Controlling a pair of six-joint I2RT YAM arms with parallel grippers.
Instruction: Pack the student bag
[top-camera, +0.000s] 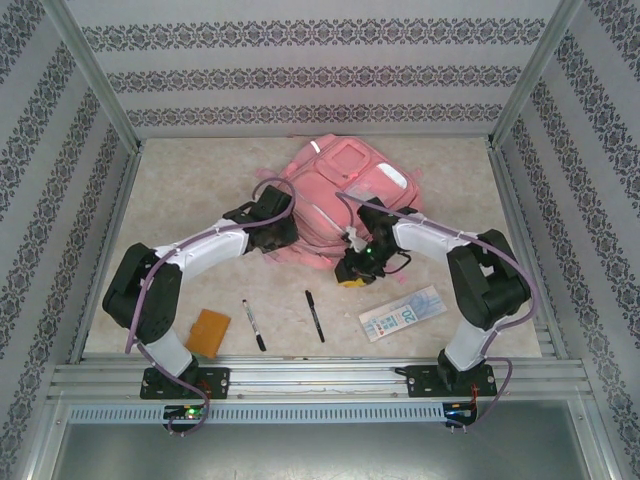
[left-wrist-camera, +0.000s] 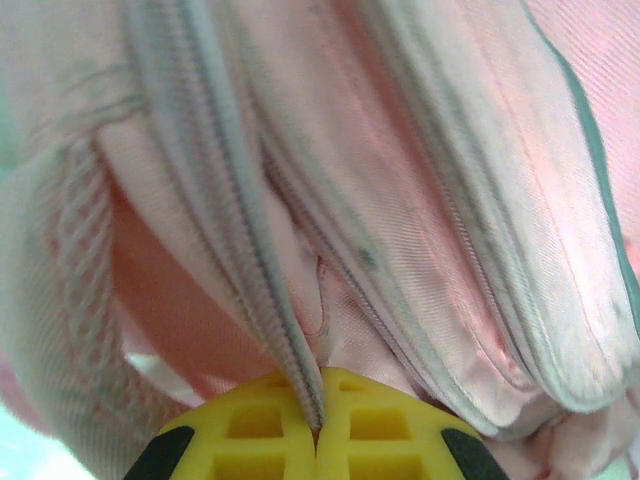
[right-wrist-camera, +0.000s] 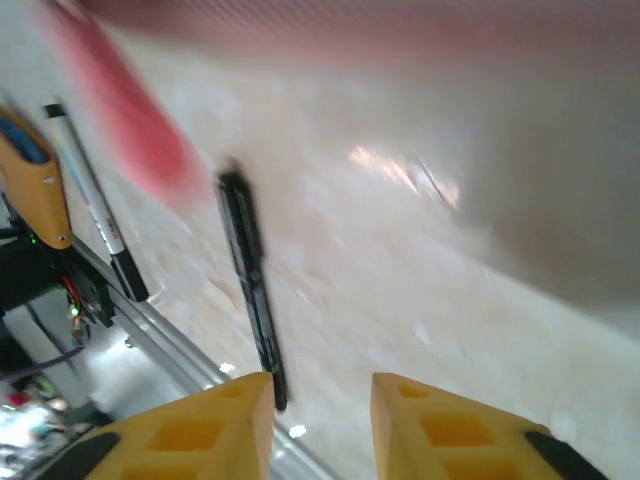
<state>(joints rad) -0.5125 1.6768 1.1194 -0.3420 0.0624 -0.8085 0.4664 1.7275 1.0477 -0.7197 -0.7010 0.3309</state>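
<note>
Two arms bend in toward the student bag (top-camera: 345, 190), which lies flat on the tabletop (top-camera: 180, 200) a little toward 12 o'clock from the middle, its pocketed front facing up. The left pincer (top-camera: 272, 226) sits at the bag's 8 o'clock edge. In the left wrist view its yellow fingertips (left-wrist-camera: 250, 435) are pressed together, and a grey zipper strip (left-wrist-camera: 240, 230) with a fold of pink fabric runs down into the seam between them, so it is clamped tight on the bag.

The right pincer (top-camera: 354, 268) hangs at the bag's 6 o'clock edge, pointing down at the tabletop. In the right wrist view its two yellow fingers (right-wrist-camera: 440, 425) stand apart with bare surface showing in the gap and nothing held (that view is blurred, so the bag reads as a pink smear along the top).

Four loose things lie along the near side, each apart from the others and from the bag: an orange case (top-camera: 208, 332) at 7 o'clock, a white-barrelled pen (top-camera: 254, 325) beside it, a black pen (top-camera: 315, 316) near 6 o'clock, and a printed strip (top-camera: 402, 313) at 5 o'clock, close under the right arm.
</note>
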